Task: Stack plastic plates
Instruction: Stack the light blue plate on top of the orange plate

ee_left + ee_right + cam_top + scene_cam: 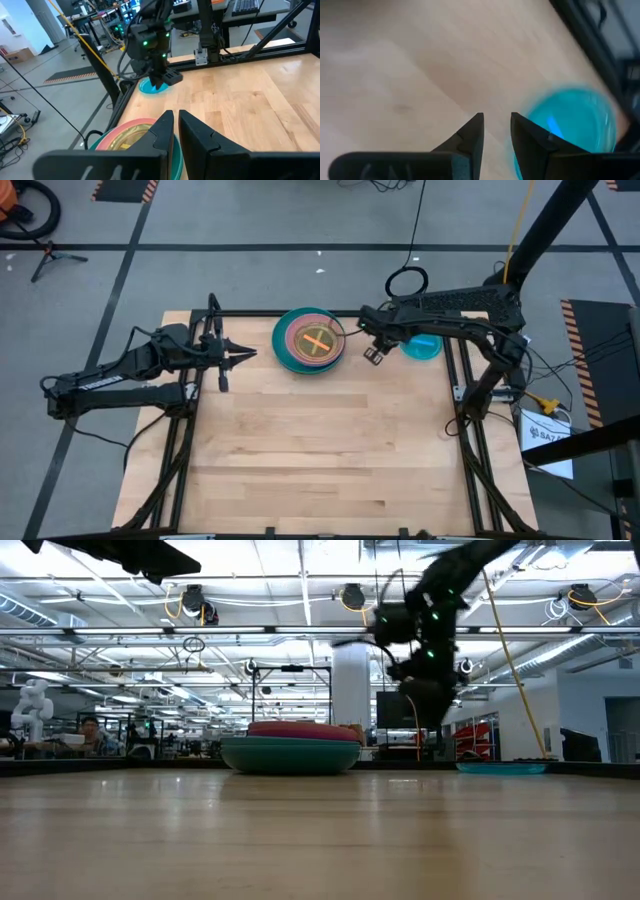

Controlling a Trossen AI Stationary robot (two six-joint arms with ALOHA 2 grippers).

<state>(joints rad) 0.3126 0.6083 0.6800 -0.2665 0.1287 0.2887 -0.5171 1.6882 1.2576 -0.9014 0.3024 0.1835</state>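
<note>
A stack of plastic plates (310, 340) stands at the table's far middle: a teal plate at the bottom, pink and magenta ones above it, and a translucent orange one on top. It also shows in the low view (290, 752) and the left wrist view (125, 137). A small translucent cyan plate (424, 347) lies flat on the table to the stack's right, and shows in the right wrist view (575, 120). My left gripper (245, 356) hovers left of the stack, shut and empty. My right gripper (368, 345) hangs above the table between the stack and the cyan plate, slightly open and empty.
The wooden table top (320, 450) lies bare from the middle to the near edge. Black frame rails (462, 400) run along its left and right sides. A person (90, 730) sits far off in the room behind.
</note>
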